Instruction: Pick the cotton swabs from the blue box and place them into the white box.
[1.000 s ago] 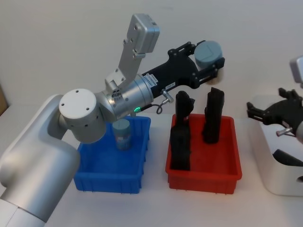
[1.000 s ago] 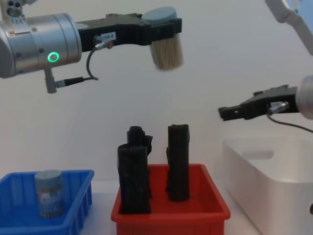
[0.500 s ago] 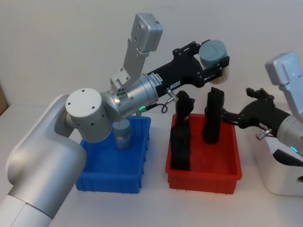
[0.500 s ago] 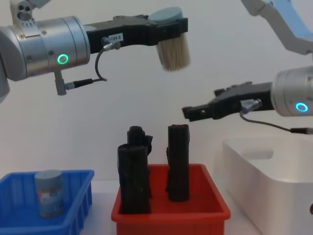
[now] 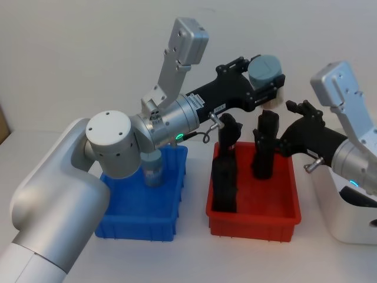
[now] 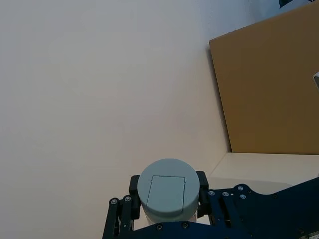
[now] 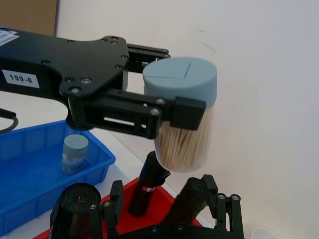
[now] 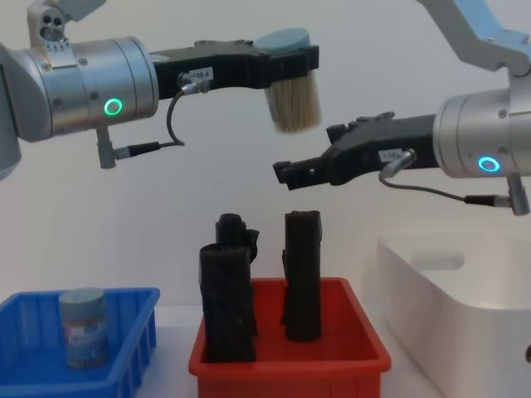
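My worktop [image 5: 194,259] is plain white and runs back to a bare pale wall; in my left wrist view a brown cardboard panel [image 6: 269,89] stands against that wall. On the worktop sit the blue box [image 5: 141,203] on my left, a red bin [image 5: 253,200] in the middle with tall black rolls [image 8: 302,274] standing in it, and the white box [image 8: 465,315] on my right, cut off at the frame edge in both head and chest views. My left gripper [image 8: 286,62] is high above the red bin, clamped on a tub of cotton swabs [image 7: 184,119] just under its grey-blue lid, the sticks hanging down inside the clear wall. A second tub [image 8: 83,327] stands upright in the blue box, partly hidden behind my left arm in the head view. My right gripper [image 8: 290,172] reaches in from the right, just below and beside the held tub, not touching it; its fingers are wide open.
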Motion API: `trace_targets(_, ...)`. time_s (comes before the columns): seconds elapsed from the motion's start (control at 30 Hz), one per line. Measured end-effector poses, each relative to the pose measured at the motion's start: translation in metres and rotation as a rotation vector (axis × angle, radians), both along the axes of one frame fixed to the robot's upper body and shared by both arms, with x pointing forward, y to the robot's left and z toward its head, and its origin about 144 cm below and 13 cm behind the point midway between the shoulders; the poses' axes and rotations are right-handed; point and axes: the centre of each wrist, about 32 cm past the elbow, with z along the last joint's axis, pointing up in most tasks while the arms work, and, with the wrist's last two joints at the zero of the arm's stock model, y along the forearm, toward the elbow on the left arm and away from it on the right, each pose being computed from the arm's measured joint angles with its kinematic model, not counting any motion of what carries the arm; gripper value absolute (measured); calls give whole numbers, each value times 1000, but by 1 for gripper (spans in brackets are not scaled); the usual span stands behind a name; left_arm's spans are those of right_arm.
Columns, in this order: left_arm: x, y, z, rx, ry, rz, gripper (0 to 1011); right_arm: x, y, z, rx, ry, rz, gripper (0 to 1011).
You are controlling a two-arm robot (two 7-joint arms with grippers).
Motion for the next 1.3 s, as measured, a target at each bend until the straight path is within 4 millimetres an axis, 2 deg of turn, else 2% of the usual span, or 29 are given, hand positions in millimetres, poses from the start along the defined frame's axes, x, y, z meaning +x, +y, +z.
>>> trace_targets(0.7, -7, 1, 0, 13, 23, 25, 669, 2, 13, 2, -18, -35, -21, 1001)
trace_targets(1.3, -7, -3, -9, 7, 53, 22, 668, 4, 21, 4, -4, -44, -21, 1001)
